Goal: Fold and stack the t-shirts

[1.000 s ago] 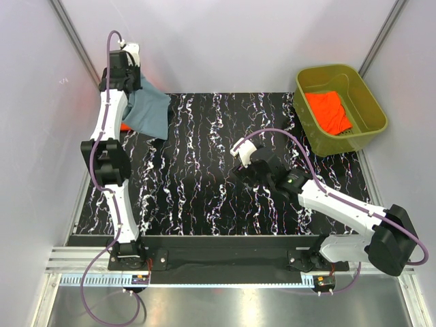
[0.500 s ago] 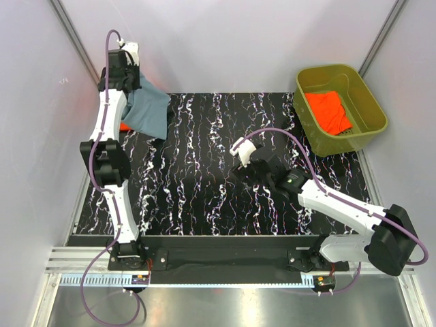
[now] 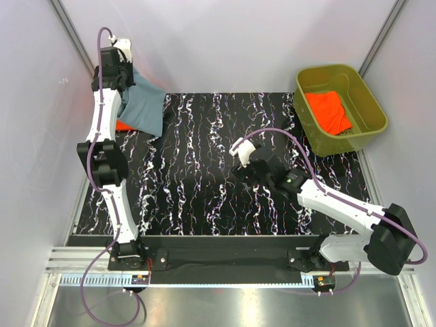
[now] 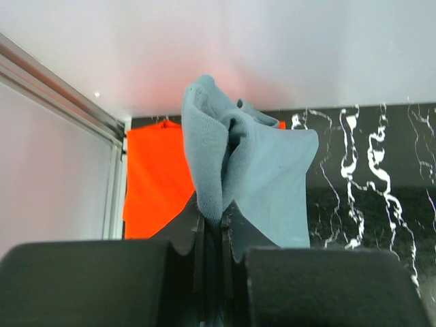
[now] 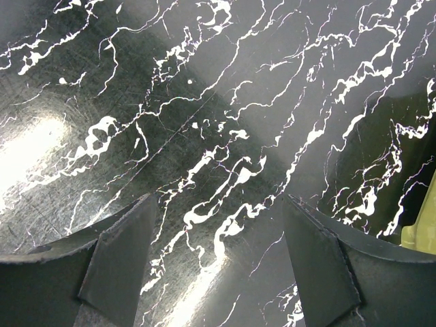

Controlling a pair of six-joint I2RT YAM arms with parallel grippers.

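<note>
The left gripper (image 4: 212,218) is clamping a bunched fold of the blue-grey shirt (image 4: 266,170) between its tightly closed fingers. It is holding the shirt up over the far side of the table (image 3: 191,184), well to the left of the green tub (image 3: 340,142). The shirt is hanging from the grip in loose folds, and whether its lower edge is touching the table cannot be told. Just beyond it, on the side away from the tub, an orange shirt (image 4: 153,184) is lying flat on the table's corner. A second orange shirt (image 3: 328,111) is lying crumpled inside the tub. The right gripper (image 5: 218,201) is hovering low over bare table, left of the tub and nearer the arm bases. Its fingers are spread apart and gripping nothing.
</note>
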